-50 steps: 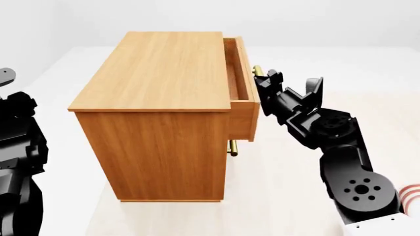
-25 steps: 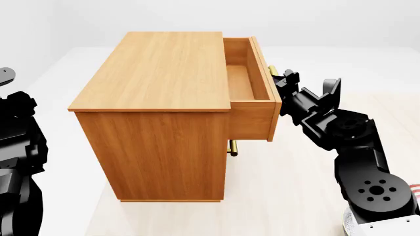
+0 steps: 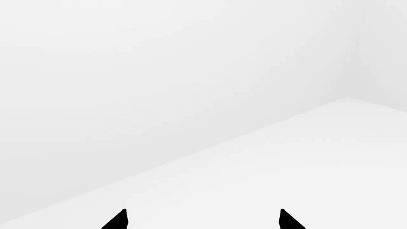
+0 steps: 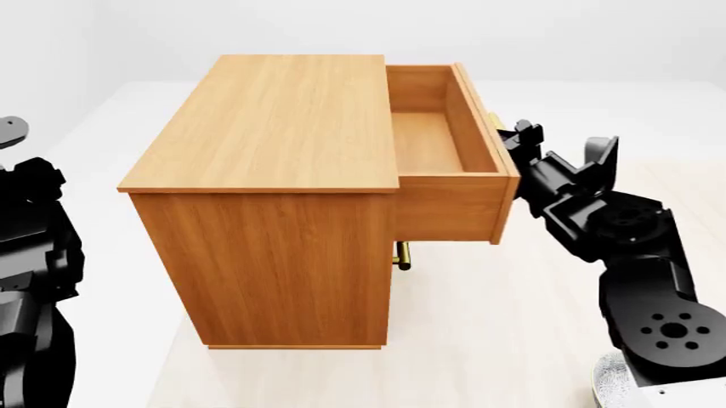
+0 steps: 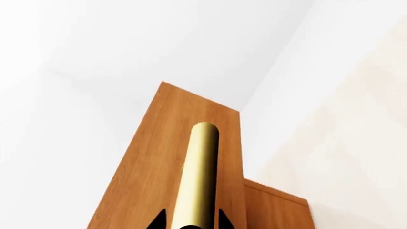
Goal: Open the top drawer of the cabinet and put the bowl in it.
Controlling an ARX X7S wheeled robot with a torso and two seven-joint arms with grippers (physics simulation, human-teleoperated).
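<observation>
The right tool (image 4: 513, 136) is clamped on the brass handle (image 5: 196, 176) of the top drawer (image 4: 437, 140); the right wrist view shows the bar running lengthwise between the two dark tips. From there the drawer reaches back toward the cabinet (image 4: 272, 127), its long axis along the pull line, and its wooden box lies well exposed and empty. The left tool (image 3: 202, 220) faces only white surroundings with its tips apart, holding nothing, far from the drawer. The bowl shows at the bottom right of the head view, so the right arm is nearer to it.
</observation>
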